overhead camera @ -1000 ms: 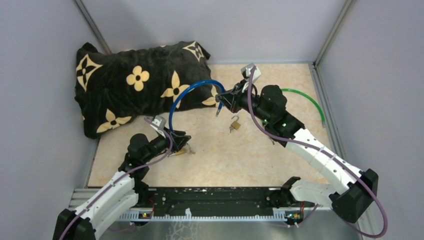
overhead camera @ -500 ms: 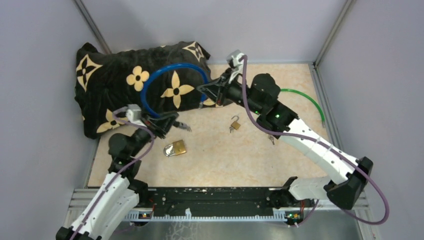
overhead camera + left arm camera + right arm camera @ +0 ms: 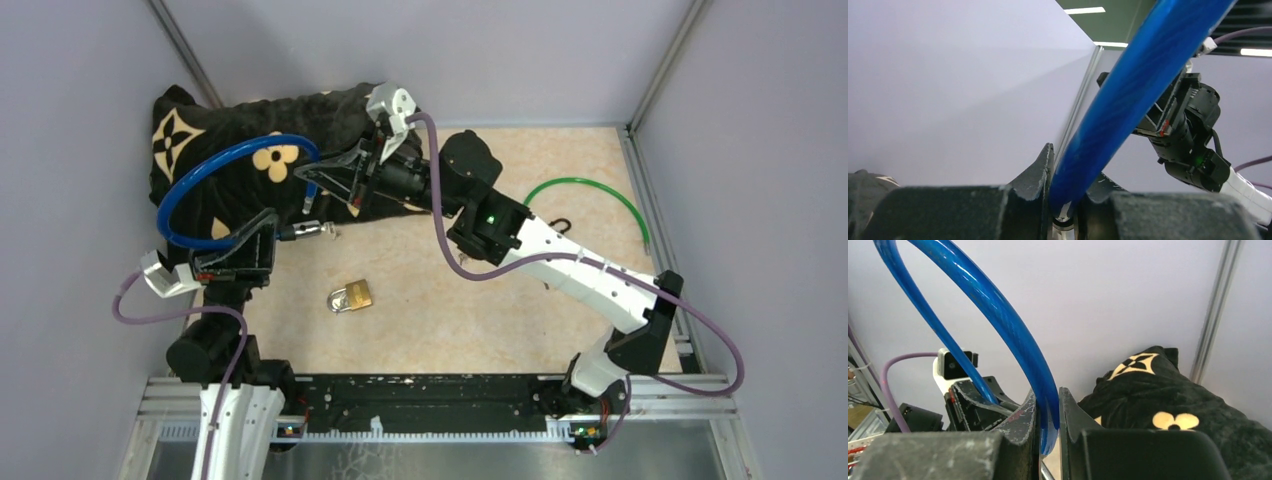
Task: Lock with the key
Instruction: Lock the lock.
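Note:
A blue cable loop (image 3: pixel 200 175) hangs in the air between both grippers, over the black pillow. My left gripper (image 3: pixel 270 232) is shut on one end of it (image 3: pixel 1128 95); a metal pin (image 3: pixel 318 230) sticks out past the fingers. My right gripper (image 3: pixel 305 178) is shut on the other end (image 3: pixel 998 310), whose metal tip hangs below. A brass padlock (image 3: pixel 351 297) lies on the tabletop, below and apart from both grippers. I cannot make out a key. In the left wrist view my left gripper (image 3: pixel 1065 200) pinches the cable; in the right wrist view my right gripper (image 3: pixel 1048 410) does the same.
A black pillow with cream flowers (image 3: pixel 240 130) fills the back left and shows in the right wrist view (image 3: pixel 1168 410). A green cable loop (image 3: pixel 590 186) lies at the back right, with a small dark object (image 3: pixel 560 225) beside it. Grey walls enclose the table.
Both arms have swung left and upward carrying the blue loop. My left gripper has left the brass padlock on the table. The small padlock near the centre is now hidden by the right arm.

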### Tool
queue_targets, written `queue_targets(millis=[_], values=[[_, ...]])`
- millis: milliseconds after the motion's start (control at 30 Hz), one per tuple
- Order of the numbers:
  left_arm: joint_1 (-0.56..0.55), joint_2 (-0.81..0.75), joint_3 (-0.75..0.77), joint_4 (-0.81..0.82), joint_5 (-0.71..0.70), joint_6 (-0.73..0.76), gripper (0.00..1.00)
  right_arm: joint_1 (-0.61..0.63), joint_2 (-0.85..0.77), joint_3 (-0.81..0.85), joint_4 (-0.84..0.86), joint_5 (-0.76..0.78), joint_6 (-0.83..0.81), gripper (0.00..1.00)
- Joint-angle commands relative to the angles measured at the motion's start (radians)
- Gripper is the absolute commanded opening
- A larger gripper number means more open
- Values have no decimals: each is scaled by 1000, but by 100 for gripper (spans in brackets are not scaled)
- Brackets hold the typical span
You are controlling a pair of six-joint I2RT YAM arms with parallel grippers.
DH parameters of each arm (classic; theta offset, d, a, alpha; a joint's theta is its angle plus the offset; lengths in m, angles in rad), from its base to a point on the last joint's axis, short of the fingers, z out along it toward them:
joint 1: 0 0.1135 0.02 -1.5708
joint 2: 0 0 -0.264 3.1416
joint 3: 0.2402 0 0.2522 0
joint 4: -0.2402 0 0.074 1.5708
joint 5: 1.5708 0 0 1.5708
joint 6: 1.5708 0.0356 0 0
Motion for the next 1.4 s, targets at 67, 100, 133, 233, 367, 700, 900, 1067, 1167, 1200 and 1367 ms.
queue_targets(millis=[67,100,133,233,367,700,900,1067,1167,1200,1367], values=[[48,-44,-30,73,-104,-128,0,53,38,109,33,-8,-27,0],[50,-46,-34,76,-109,-140,0,59,45,108,34,-6,-26,0],[50,-47,-36,74,-115,-149,0,65,53,112,34,-1,-31,0],[52,-58,-39,66,-125,-156,0,79,77,135,9,1,-43,0],[53,-64,-42,74,-116,-159,0,81,95,148,-1,10,-60,0],[53,-72,-46,82,-147,-154,0,80,103,136,-29,9,-63,0],[53,-71,-44,88,-150,-160,0,80,119,128,-16,-11,-39,0],[55,-70,-45,83,-175,-167,0,80,143,109,22,-56,0,0],[56,-73,-44,90,-184,-174,0,80,143,67,43,-68,4,0],[56,-76,-44,91,-189,-176,0,80,138,43,58,-75,7,0],[57,-83,-51,76,-211,-198,0,80,92,-132,288,-147,66,0]])
